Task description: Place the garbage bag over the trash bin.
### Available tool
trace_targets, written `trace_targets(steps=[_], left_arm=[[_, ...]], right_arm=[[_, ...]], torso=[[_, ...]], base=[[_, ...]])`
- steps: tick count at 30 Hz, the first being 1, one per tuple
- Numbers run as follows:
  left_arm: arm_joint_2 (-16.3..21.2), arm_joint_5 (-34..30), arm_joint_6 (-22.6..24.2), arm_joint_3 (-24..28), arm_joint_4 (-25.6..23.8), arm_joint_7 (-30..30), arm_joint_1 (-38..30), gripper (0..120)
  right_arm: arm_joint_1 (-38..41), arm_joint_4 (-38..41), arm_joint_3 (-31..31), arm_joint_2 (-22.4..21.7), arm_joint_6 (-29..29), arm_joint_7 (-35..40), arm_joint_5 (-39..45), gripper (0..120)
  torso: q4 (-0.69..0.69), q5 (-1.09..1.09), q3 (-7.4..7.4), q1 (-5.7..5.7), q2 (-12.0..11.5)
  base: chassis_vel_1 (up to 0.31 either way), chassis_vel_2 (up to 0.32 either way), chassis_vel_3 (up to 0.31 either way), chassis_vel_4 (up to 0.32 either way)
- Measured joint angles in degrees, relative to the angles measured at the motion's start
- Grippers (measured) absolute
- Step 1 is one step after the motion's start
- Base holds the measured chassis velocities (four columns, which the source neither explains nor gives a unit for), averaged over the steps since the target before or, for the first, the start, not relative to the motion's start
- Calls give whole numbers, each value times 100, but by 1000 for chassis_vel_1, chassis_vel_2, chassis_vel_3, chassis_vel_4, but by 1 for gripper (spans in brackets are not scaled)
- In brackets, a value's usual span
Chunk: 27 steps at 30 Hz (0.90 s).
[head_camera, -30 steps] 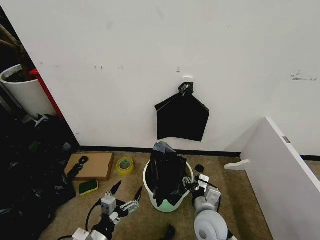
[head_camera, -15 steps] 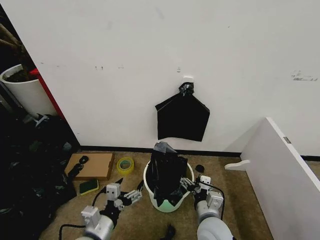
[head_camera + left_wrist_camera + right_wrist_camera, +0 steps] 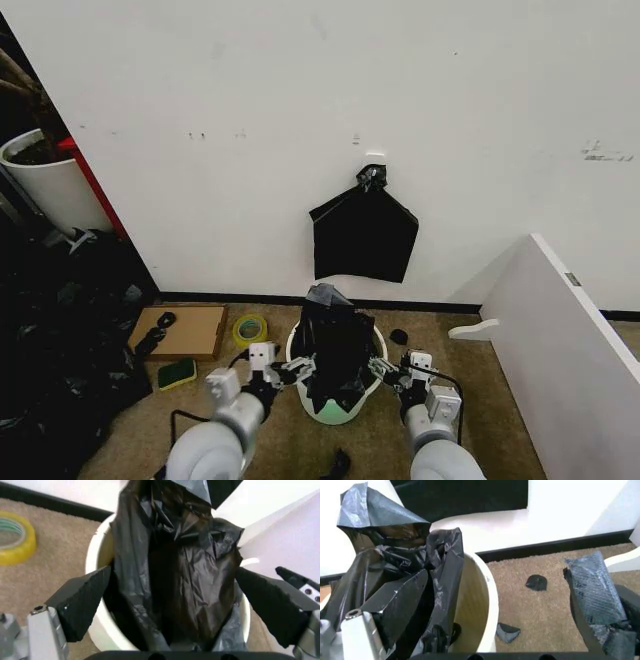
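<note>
While both spread pincers [image 3: 297, 366] [image 3: 385, 371] flank it, crinkled glossy garbage bag [image 3: 333, 345] stands bunched inside smooth white trash bin [image 3: 340, 412].

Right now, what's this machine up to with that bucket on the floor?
It is working on a white trash bin by the wall, with a crinkled black garbage bag standing bunched up inside it, not yet spread over the rim. The left hand is open at one side of the bag, the right hand open at the other side. Neither grips the plastic yet.
</note>
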Motion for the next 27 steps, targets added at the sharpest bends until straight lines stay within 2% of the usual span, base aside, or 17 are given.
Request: trace_targets(steps=[3, 7, 16, 27], left_arm=[[-94, -327, 138, 29, 32, -262, -169, 96], [-154, -420, 176, 28, 94, -466, -244, 95], [-198, -452, 193, 18, 133, -609, -261, 86], [-444, -615, 234, 20, 321, -806, -335, 85]], right_arm=[[-43, 0, 28, -3, 0, 14, -20, 100], [-48, 0, 46, -7, 0, 36, -19, 100], [-47, 0, 48, 3, 0, 40, -18, 100], [-67, 11, 43, 21, 0, 61, -15, 100]], torso=[[0, 0, 0, 0, 0], [0, -1, 0, 0, 0], [1, -1, 0, 0, 0], [0, -1, 0, 0, 0]], base=[[0, 0, 0, 0], [0, 0, 0, 0], [0, 0, 0, 0], [0, 0, 0, 0]])
